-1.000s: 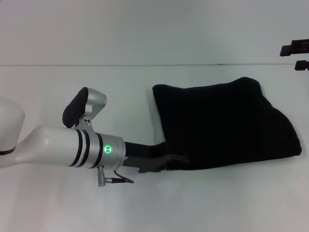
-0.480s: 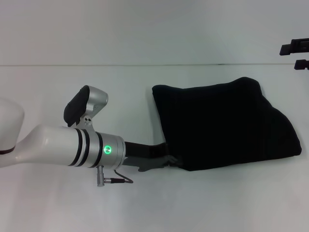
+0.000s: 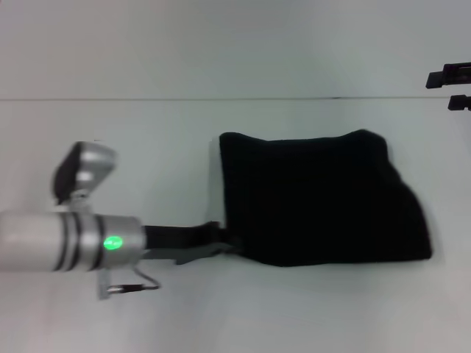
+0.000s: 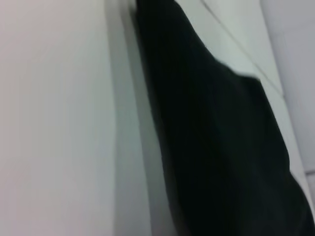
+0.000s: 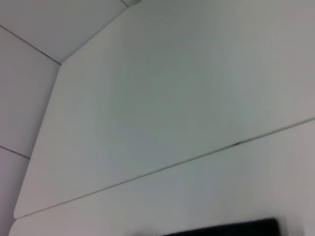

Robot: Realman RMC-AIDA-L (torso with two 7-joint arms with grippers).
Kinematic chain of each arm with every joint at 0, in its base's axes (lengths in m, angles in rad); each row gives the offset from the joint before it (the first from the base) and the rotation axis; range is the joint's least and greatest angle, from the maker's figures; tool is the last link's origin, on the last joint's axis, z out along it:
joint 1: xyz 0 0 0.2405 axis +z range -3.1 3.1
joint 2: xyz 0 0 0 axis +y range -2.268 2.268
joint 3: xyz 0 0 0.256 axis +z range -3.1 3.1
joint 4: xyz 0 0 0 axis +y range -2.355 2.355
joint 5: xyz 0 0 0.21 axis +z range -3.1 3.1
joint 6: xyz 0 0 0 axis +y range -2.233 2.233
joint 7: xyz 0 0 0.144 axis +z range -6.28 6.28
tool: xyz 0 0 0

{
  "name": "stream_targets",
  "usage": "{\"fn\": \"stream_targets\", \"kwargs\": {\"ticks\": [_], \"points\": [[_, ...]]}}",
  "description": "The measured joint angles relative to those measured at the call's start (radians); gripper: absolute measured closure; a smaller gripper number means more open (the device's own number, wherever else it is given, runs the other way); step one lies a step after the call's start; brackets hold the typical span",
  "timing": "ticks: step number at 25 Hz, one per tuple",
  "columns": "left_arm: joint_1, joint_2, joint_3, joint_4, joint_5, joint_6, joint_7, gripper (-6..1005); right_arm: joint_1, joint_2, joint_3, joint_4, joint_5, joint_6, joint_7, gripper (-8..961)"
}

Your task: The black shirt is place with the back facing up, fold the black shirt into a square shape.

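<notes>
Black shirt (image 3: 320, 198) lies folded on the white table (image 3: 221, 309), right of centre. Left gripper (image 3: 221, 243) is at its near-left corner (fingers' state unreadable); right gripper (image 3: 450, 87) sits parked far right.

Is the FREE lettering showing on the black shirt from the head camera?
No, the black shirt shows only plain black fabric on the white table.

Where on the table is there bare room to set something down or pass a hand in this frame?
Bare table runs along the near edge in front of the black shirt, and between the shirt and the far seam. Left of the shirt it is crowded: the left pincer reaches to its near-left corner. The right pincer sits at the far right edge.
</notes>
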Motion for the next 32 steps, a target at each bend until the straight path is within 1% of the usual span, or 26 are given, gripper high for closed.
{"fn": "stream_targets", "kwargs": {"ticks": [2,5,7,9,12,16,19,20,21,23,25,26,28,29,30,31,32], "points": [[0.052,0.011,-0.030,0.037,0.000,0.044,-0.001,944,0.000,0.000,0.000,0.000,0.000,0.001,0.000,208],[0.108,0.021,-0.070,0.062,0.006,0.100,0.001,938,0.002,0.001,0.000,0.000,0.000,0.003,0.004,209],[0.132,0.023,-0.085,0.076,0.009,0.128,0.005,934,0.006,0.002,0.000,0.000,0.000,0.004,0.007,209],[0.142,0.023,-0.087,0.084,0.011,0.151,0.007,929,0.013,0.003,0.000,0.000,0.000,0.005,0.009,210],[0.137,0.023,-0.082,0.084,0.012,0.174,0.011,923,0.020,0.003,0.000,0.000,0.000,0.005,0.010,211],[0.125,0.031,-0.086,0.077,0.014,0.196,0.006,914,0.023,0.003,0.000,0.000,0.000,0.001,0.010,212],[0.115,0.046,-0.095,0.069,0.029,0.205,-0.020,908,0.021,0.002,0.000,0.000,0.000,0.001,0.010,213],[0.104,0.056,-0.096,0.067,0.072,0.212,-0.043,906,0.020,0.001,0.000,-0.001,0.000,0.002,0.010,213],[0.104,0.056,-0.096,0.067,0.072,0.212,-0.043,904,0.020,0.001,0.000,-0.001,0.000,0.002,0.010,213],[0.098,0.062,-0.104,0.078,0.123,0.213,-0.058,900,0.020,0.000,0.000,-0.002,0.000,0.003,0.009,214],[0.094,0.070,-0.135,0.095,0.161,0.232,-0.059,895,0.019,-0.001,-0.001,-0.004,0.000,0.001,0.005,214],[0.094,0.078,-0.163,0.112,0.171,0.257,-0.052,893,0.019,-0.002,-0.003,-0.005,0.000,-0.002,0.003,215],[0.103,0.083,-0.217,0.166,0.171,0.318,-0.015,889,0.017,-0.003,-0.006,-0.008,0.000,-0.011,-0.018,215],[0.114,0.083,-0.264,0.219,0.148,0.366,0.050,782,0.016,-0.004,-0.004,-0.009,0.003,-0.021,-0.047,215],[0.117,0.082,-0.280,0.236,0.134,0.384,0.083,675,0.015,-0.004,0.000,-0.009,0.011,-0.037,-0.091,216],[0.121,0.080,-0.304,0.262,0.112,0.409,0.140,635,0.012,-0.001,0.005,-0.010,0.026,-0.055,-0.161,216],[0.120,0.080,-0.319,0.279,0.073,0.443,0.249,594,0.005,0.005,0.012,-0.011,0.046,-0.074,-0.252,216]]}}
